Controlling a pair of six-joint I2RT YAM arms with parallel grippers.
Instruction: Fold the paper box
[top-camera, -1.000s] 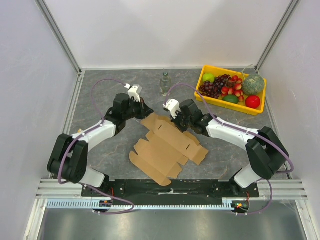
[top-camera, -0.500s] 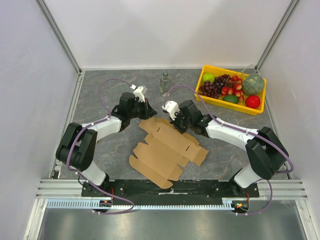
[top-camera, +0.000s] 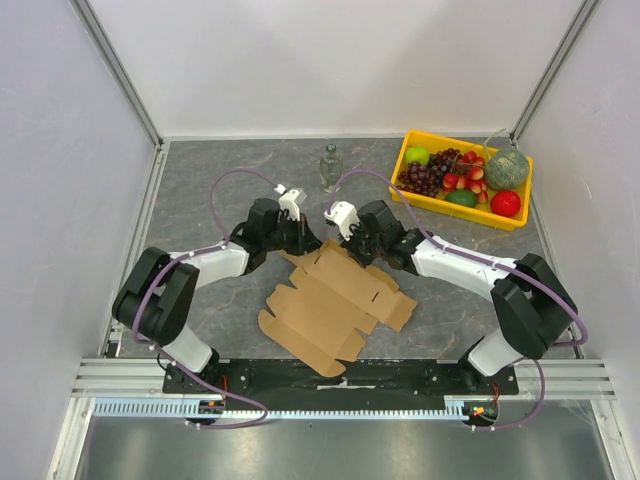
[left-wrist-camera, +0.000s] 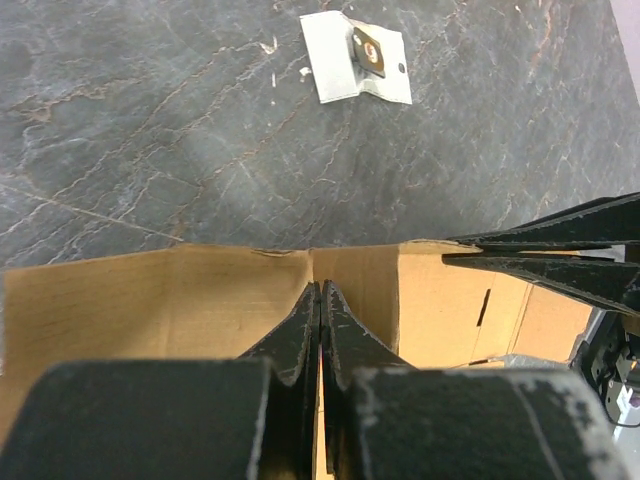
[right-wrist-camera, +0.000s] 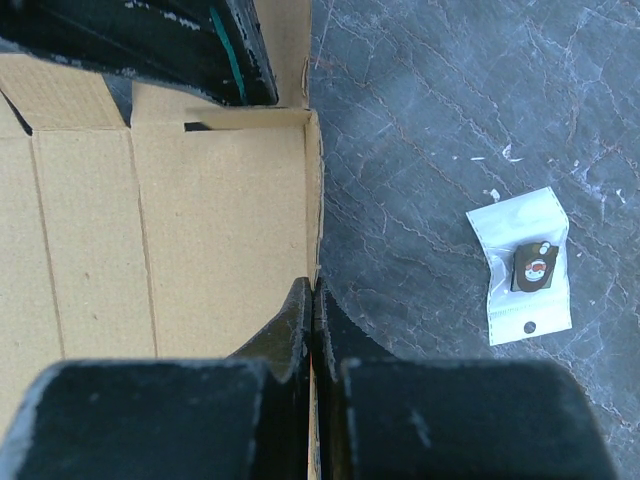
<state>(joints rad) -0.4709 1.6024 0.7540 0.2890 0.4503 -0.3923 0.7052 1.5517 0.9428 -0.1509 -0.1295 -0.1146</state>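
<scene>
Broadly, the paper box (top-camera: 335, 305) lies as an opened-out sheet in the middle of the worktop (top-camera: 200, 190), set aslant to its edges. Its far corner sits right at both claws while the rest spreads back toward the arm bases, so neither arm is nearer. The left claw (left-wrist-camera: 320, 292) and right claw (right-wrist-camera: 312, 288) face one another across that far panel, each with fingers pressed together and tips at a crease or edge; the fingers themselves hide whether the tips touch the cardboard or nip a sliver of it.
</scene>
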